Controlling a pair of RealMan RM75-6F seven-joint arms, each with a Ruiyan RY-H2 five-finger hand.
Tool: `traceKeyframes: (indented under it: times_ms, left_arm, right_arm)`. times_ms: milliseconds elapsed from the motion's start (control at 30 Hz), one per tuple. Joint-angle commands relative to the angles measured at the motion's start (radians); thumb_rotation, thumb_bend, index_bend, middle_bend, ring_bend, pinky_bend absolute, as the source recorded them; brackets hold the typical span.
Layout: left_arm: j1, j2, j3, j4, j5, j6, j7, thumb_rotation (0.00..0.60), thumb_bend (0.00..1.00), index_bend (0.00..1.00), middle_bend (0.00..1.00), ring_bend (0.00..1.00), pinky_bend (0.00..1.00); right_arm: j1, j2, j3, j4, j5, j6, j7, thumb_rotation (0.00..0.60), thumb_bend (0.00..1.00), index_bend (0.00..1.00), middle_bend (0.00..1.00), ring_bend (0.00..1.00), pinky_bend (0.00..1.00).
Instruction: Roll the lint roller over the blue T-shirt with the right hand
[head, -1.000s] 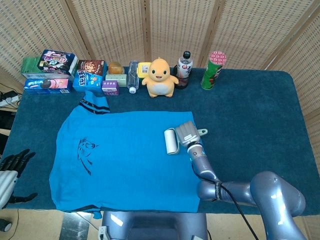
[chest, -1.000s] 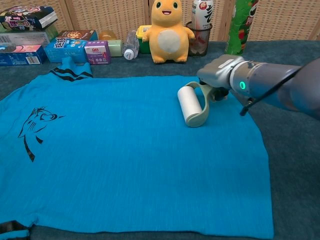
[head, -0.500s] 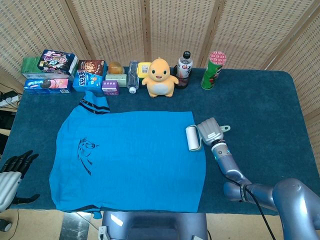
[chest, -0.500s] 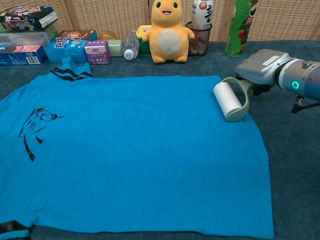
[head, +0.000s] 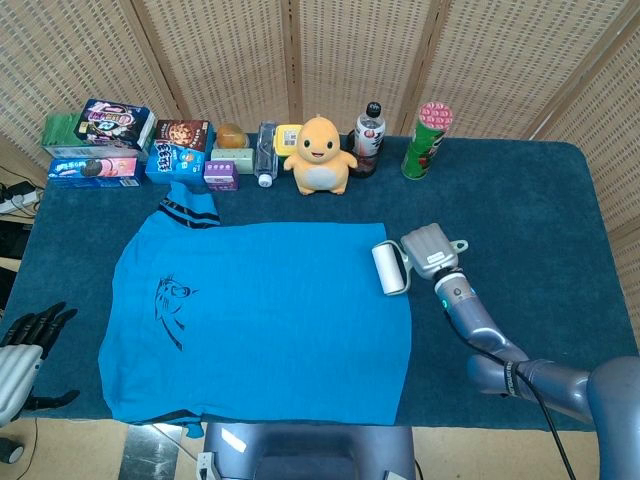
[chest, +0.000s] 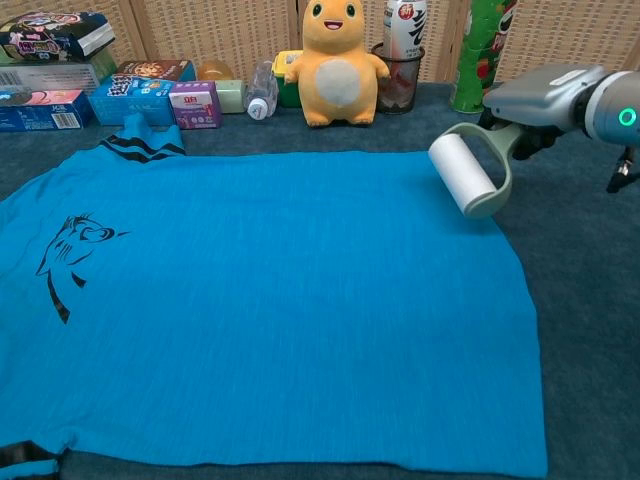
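Observation:
The blue T-shirt (head: 260, 315) (chest: 270, 300) lies spread flat across the dark blue table, with a black print near its left sleeve. My right hand (head: 430, 250) (chest: 545, 95) grips the handle of the lint roller (head: 388, 268) (chest: 465, 175). The white roller sits at the shirt's right edge near the far corner, apparently lifted a little off the cloth in the chest view. My left hand (head: 20, 350) hangs off the table's left front edge, holding nothing, its dark fingers loosely spread.
Along the table's far edge stand snack boxes (head: 110, 145), a small bottle (head: 266, 152), a yellow plush toy (head: 320, 155) (chest: 340, 62), a drink bottle (head: 368, 140) and a green chip can (head: 425, 140). Bare dark cloth (head: 530, 220) stretches right of the shirt.
My right hand has carried the lint roller rightwards across the shirt, from its middle-right area to its right edge, then slightly towards the far side and apparently upward. The left hand has hardly moved.

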Motion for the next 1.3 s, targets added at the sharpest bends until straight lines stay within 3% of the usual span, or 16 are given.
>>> traceKeyframes:
  times_ms: [33, 167, 233, 267, 333, 400, 500, 567, 733, 933, 1133, 1300]
  left_arm:
    - [0.001, 0.001, 0.002, 0.002, 0.004, 0.001, -0.003, 0.6, 0.11, 0.0, 0.0, 0.0, 0.0]
    - [-0.001, 0.003, 0.004, 0.002, 0.008, -0.004, -0.006, 0.6, 0.11, 0.0, 0.0, 0.0, 0.0]
    - [0.0, 0.004, 0.004, 0.002, 0.009, -0.003, -0.007, 0.6, 0.11, 0.0, 0.0, 0.0, 0.0]
    - [0.0, 0.005, 0.004, 0.001, 0.009, -0.002, -0.008, 0.6, 0.11, 0.0, 0.0, 0.0, 0.0]
    - [0.001, 0.005, 0.004, 0.002, 0.008, -0.001, -0.008, 0.6, 0.11, 0.0, 0.0, 0.0, 0.0]
    - [0.0, 0.005, 0.004, 0.001, 0.008, -0.001, -0.008, 0.6, 0.11, 0.0, 0.0, 0.0, 0.0]
    - [0.0, 0.004, 0.004, 0.001, 0.008, -0.003, -0.007, 0.6, 0.11, 0.0, 0.0, 0.0, 0.0]
    - [-0.001, 0.004, 0.005, 0.001, 0.009, -0.005, -0.006, 0.6, 0.11, 0.0, 0.0, 0.0, 0.0]
    - [0.0, 0.006, 0.006, 0.0, 0.014, -0.002, -0.007, 0.6, 0.11, 0.0, 0.0, 0.0, 0.0]
    - [0.001, 0.011, 0.008, 0.005, 0.021, -0.001, -0.028, 0.6, 0.11, 0.0, 0.0, 0.0, 0.0]
    - [0.004, 0.003, 0.007, 0.015, 0.032, 0.008, -0.019, 0.6, 0.11, 0.0, 0.0, 0.0, 0.0]
    - [0.02, -0.011, 0.006, 0.016, 0.034, 0.039, 0.014, 0.6, 0.11, 0.0, 0.0, 0.0, 0.0]
  right_arm:
    - [0.004, 0.0, 0.044, 0.065, 0.028, -0.058, 0.054, 0.6, 1.0, 0.55, 0.74, 0.89, 1.0]
    - [-0.017, -0.066, 0.053, 0.201, 0.07, -0.094, 0.079, 0.6, 1.0, 0.54, 0.71, 0.85, 0.99]
    - [-0.024, -0.081, 0.05, 0.243, 0.095, -0.139, 0.086, 0.6, 1.0, 0.46, 0.62, 0.74, 0.92]
    - [-0.025, -0.082, 0.049, 0.255, 0.109, -0.167, 0.089, 0.6, 0.98, 0.37, 0.52, 0.64, 0.83]
    - [-0.027, -0.079, 0.047, 0.268, 0.122, -0.2, 0.094, 0.6, 0.8, 0.17, 0.33, 0.43, 0.65]
    - [-0.028, -0.073, 0.041, 0.275, 0.135, -0.228, 0.089, 0.6, 0.43, 0.02, 0.14, 0.2, 0.46]
    - [-0.028, -0.066, 0.043, 0.268, 0.143, -0.23, 0.085, 0.6, 0.13, 0.0, 0.02, 0.05, 0.29]
    - [-0.029, -0.061, 0.046, 0.258, 0.143, -0.22, 0.084, 0.6, 0.03, 0.0, 0.0, 0.01, 0.22]
    - [-0.033, -0.036, 0.044, 0.208, 0.117, -0.161, 0.054, 0.6, 0.0, 0.0, 0.0, 0.0, 0.12]
    - [-0.067, 0.025, 0.054, 0.097, 0.005, -0.022, 0.063, 0.6, 0.0, 0.0, 0.0, 0.0, 0.1]
    - [-0.199, 0.131, 0.014, -0.067, -0.261, 0.191, 0.228, 0.6, 0.0, 0.0, 0.0, 0.0, 0.1]
    - [-0.323, 0.136, -0.048, -0.028, -0.461, 0.379, 0.374, 0.6, 0.0, 0.0, 0.0, 0.0, 0.1]
